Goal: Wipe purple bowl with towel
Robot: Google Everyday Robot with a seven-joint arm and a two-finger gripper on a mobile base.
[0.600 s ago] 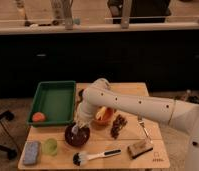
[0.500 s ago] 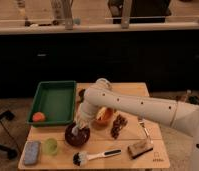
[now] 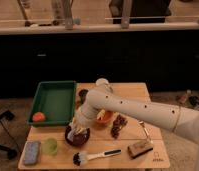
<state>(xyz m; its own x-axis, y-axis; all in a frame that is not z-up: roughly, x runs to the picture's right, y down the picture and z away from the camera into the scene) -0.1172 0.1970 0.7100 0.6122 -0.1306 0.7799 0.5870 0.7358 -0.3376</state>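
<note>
The white arm (image 3: 143,107) is seen entering from the lower right edge and is stretched leftward and slightly upward. It is bent sharply at a rounded elbow (image 3: 102,89) near the middle of the view. From there the last link is angled down and to the left through the wrist (image 3: 85,116). The gripper (image 3: 76,132) is pointed downward, held low, left of centre.

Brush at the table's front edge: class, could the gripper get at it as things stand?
Probably yes. The gripper sits low at the bowl, and the brush lies close by, just in front of it, with nothing standing between them.
</note>
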